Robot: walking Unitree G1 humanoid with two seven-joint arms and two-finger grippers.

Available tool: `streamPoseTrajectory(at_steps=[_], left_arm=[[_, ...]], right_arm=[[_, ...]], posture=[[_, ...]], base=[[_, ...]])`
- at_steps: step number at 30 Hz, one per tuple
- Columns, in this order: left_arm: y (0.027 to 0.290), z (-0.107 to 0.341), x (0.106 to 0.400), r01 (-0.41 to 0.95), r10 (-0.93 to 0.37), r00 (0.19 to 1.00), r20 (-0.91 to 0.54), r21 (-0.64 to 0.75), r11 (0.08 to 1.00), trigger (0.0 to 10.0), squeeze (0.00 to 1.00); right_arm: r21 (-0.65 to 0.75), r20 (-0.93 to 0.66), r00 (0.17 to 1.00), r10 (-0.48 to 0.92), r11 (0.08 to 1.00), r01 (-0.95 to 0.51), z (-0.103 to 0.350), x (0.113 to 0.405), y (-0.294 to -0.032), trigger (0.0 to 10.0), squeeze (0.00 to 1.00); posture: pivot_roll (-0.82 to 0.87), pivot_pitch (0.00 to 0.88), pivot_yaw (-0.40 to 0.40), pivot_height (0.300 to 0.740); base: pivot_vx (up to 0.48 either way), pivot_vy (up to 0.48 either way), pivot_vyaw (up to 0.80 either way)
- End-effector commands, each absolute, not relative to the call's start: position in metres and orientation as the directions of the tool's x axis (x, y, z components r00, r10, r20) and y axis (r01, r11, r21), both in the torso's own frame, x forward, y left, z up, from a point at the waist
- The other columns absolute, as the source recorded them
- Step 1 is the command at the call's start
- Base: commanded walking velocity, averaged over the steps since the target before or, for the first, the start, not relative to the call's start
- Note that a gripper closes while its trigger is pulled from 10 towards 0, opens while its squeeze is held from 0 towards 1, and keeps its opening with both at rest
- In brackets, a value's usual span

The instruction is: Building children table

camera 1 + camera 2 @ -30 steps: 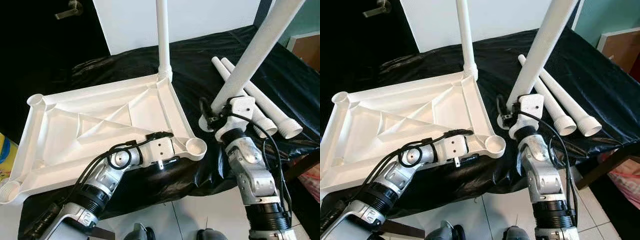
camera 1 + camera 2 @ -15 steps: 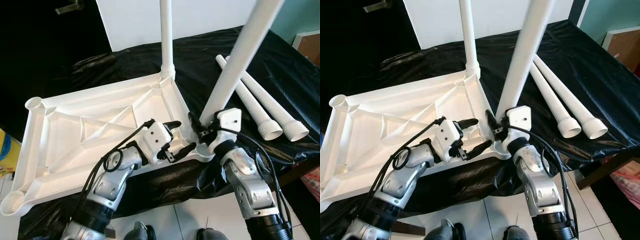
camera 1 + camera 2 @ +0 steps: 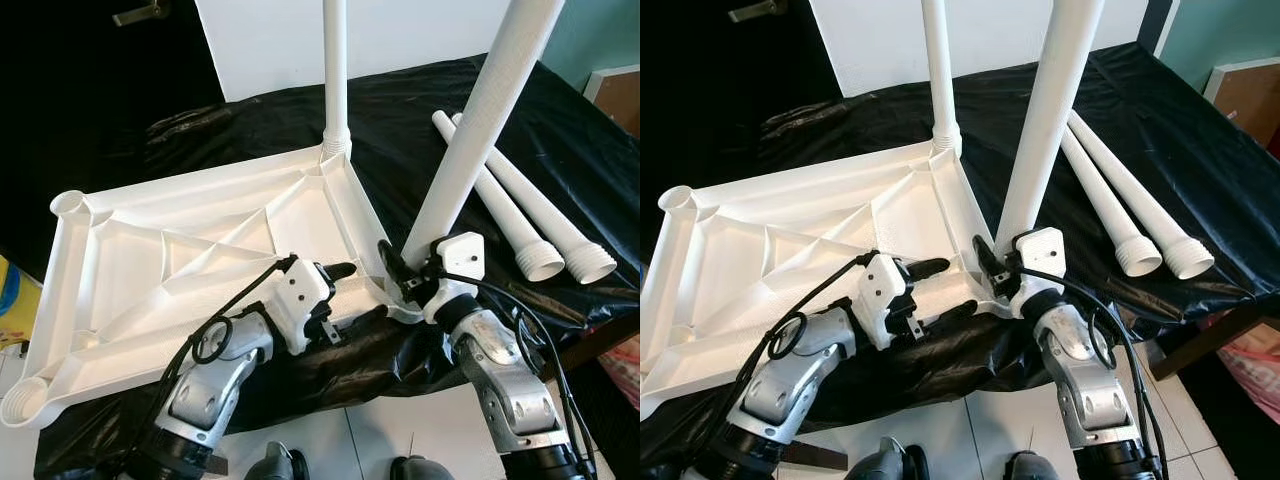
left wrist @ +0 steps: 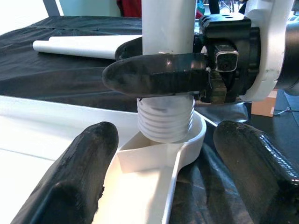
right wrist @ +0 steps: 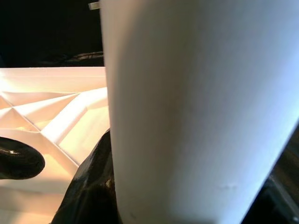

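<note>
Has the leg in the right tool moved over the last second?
Yes. The leg has swung left to the tabletop's near right corner socket, away from the two loose legs. The right tool grips it.

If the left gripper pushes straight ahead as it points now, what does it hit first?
Most likely the threaded end of the table leg sitting in the corner socket, with the right gripper clamped just above it. Depth is hard to judge.

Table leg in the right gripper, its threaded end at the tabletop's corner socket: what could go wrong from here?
The table leg leans, not square to the corner socket, so its thread may cross or jam. The left gripper has open jaws straddling the tabletop edge without clamping; twisting might slide the tabletop on the black cloth.
</note>
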State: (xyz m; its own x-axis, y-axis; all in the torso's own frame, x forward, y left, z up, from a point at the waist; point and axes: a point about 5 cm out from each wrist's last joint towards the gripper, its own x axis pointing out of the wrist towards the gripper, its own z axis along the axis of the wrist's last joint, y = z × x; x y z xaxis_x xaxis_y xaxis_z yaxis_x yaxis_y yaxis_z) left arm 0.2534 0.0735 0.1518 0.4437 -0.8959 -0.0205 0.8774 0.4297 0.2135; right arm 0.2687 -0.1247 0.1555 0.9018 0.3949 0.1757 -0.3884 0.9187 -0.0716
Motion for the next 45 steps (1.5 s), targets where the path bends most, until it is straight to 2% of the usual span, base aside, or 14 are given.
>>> streamPoseTrajectory(at_steps=[1,7,21,31,38,45], left_arm=[[0.074,0.150,0.249,0.900,-0.914,0.403,-0.042,0.200,0.387,10.0,0.00],[0.076,0.150,0.246,0.904,-0.907,0.416,-0.068,0.140,0.404,10.0,0.00],[0.074,0.154,0.248,0.888,-0.890,0.450,-0.077,0.147,0.436,10.0,0.00],[0.075,0.155,0.247,0.887,-0.888,0.451,-0.089,0.149,0.436,10.0,0.00],[0.076,0.156,0.247,0.886,-0.886,0.454,-0.091,0.150,0.439,10.0,0.00],[0.076,0.157,0.247,0.886,-0.887,0.453,-0.092,0.150,0.438,10.0,0.00]], right_arm=[[-0.078,0.168,0.899,0.404,0.915,-0.396,0.153,0.265,-0.125,10.0,0.00],[-0.088,0.132,0.908,0.398,0.917,-0.389,0.144,0.261,-0.131,10.0,0.00],[-0.087,0.113,0.911,0.396,0.918,-0.388,0.133,0.261,-0.134,10.0,0.00],[-0.206,0.116,0.881,0.458,0.879,-0.430,0.130,0.259,-0.132,10.0,0.00],[-0.317,0.104,0.841,0.531,0.819,-0.478,0.124,0.251,-0.124,10.0,0.00],[-0.344,0.116,0.821,0.559,0.798,-0.495,0.122,0.248,-0.123,10.0,0.00]], posture=[[-0.05,0.118,0.042,0.740],[-0.06,0.123,0.044,0.740],[-0.06,0.117,0.052,0.740],[-0.06,0.117,0.053,0.740],[-0.06,0.119,0.057,0.740],[-0.06,0.121,0.059,0.740]], base=[[0.000,0.000,0.00],[0.000,0.000,0.00],[0.000,0.000,0.00],[0.000,0.000,0.00],[0.000,0.000,0.00],[0.000,0.000,0.00]])
